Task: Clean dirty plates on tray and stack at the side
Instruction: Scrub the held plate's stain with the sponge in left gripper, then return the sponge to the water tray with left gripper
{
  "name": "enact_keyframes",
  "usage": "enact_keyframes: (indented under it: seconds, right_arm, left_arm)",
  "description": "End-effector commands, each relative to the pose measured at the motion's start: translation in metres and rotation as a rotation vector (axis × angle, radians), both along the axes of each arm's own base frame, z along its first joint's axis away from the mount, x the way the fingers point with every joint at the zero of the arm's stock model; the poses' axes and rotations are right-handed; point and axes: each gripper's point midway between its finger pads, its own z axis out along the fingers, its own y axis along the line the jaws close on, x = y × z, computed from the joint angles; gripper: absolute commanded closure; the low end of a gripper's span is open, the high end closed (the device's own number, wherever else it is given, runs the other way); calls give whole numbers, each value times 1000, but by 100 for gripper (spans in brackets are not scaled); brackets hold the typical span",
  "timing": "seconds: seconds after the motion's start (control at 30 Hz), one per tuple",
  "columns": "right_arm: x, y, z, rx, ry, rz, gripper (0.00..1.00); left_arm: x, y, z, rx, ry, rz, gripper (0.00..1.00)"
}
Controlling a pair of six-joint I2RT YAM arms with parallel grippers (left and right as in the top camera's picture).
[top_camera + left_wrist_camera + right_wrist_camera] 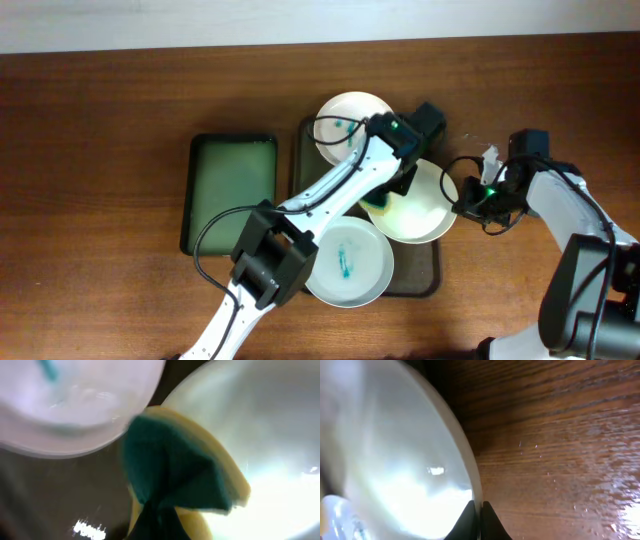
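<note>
Three white plates sit on the dark tray [425, 280]. The far plate [345, 125] and the near plate [350, 262] carry teal marks. My left gripper [392, 190] is shut on a yellow and green sponge [185, 467] and carries it above the right plate [425, 215], near its left rim. My right gripper [462, 203] is shut on that plate's right rim [472, 480], which sits between the two fingertips [480, 510]. In the left wrist view the far plate [75, 405] lies beside the sponge.
A green tray [230, 190] lies left of the dark tray. Bare wooden table [90, 150] surrounds both trays. The left arm reaches diagonally over the dark tray from the near edge.
</note>
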Motion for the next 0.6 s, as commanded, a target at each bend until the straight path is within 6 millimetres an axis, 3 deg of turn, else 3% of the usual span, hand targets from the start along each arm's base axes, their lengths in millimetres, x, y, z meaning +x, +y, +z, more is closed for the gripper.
enact_keyframes:
  seconds: [0.0,0.03,0.1,0.2,0.27,0.33,0.4,0.5,0.57]
  right_arm:
    - [4,-2,31,-19,-97,8,96]
    - [3,-2,36,-23,-109,8,96]
    - [1,-8,46,-76,-126,-11,96]
    - [-7,-21,59,-271,-112,-83,96]
    - [-7,-13,75,-397,-164,-42,96]
    - [-8,-17,92,-568,-204,-87,96]
    - [-7,-11,111,-717,-279,-50,96]
    - [-4,-2,131,-865,-358,-13,96]
    - [7,16,145,-926,-449,51,96]
  left_arm:
    - [17,27,72,-16,-36,-7,100]
    - [19,36,82,-4,-38,8,100]
    - [28,82,110,67,-56,76,100]
    - [42,111,129,10,-45,71,100]
    - [46,129,152,-63,-54,90,100]
    - [47,149,173,-80,-87,112,100]
    - [34,187,194,-67,-100,151,100]
    - [0,238,184,20,-21,239,100]
    - [-14,264,157,18,24,321,100]
